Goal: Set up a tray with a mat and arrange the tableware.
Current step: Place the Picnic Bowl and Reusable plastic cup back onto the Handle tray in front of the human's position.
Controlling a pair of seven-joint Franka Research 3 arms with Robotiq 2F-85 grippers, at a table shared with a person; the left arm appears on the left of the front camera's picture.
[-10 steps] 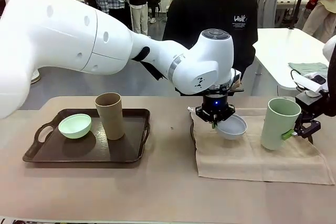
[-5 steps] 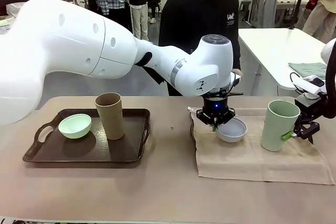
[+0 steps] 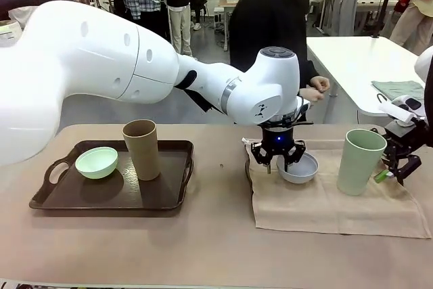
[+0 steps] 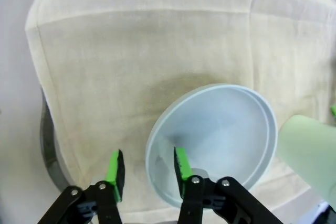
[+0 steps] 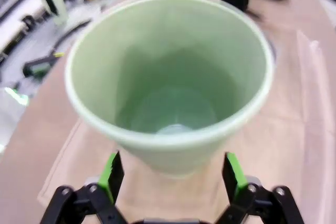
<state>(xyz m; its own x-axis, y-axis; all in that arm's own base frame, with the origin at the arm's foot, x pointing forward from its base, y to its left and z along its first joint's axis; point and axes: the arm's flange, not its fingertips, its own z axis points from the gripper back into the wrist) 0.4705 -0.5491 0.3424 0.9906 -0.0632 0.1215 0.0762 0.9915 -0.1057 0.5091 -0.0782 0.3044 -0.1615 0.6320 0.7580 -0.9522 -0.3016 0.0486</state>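
Well off to the left of the left gripper (image 3: 278, 164), a dark tray (image 3: 47, 201) lies on the table (image 3: 216, 248). It holds a mint green bowl (image 3: 96, 162) and, just to the bowl's right, an upright brown cup (image 3: 141, 148).

The left gripper points straight down over the left part of a beige cloth (image 3: 325, 208), near its far edge. A pale bluish white bowl (image 3: 298, 167) sits upright on the cloth right under this gripper and a little to its right. In the left wrist view the gripper (image 4: 148, 153) has its fingers spread and straddles the bowl's (image 4: 226, 129) rim, one pad outside and one inside, with a gap to the rim on both sides, so it pinches nothing. A dark curved edge (image 4: 47, 145) shows from under the cloth (image 4: 131, 40) on the outer finger's side.

Behind the left arm, at the far side of the table, stands a person (image 3: 270, 18) in black with a hand (image 3: 314, 89) held at waist height.

Between the two grippers, closer to the right one, a pale green cup (image 3: 360, 160) stands upright on the cloth. The right gripper (image 3: 394, 170) is just beside it on its right, low over the cloth. In the right wrist view its (image 5: 172, 156) fingers are spread wide, the cup (image 5: 173, 77) right in front of them, and the pads do not appear to press it.
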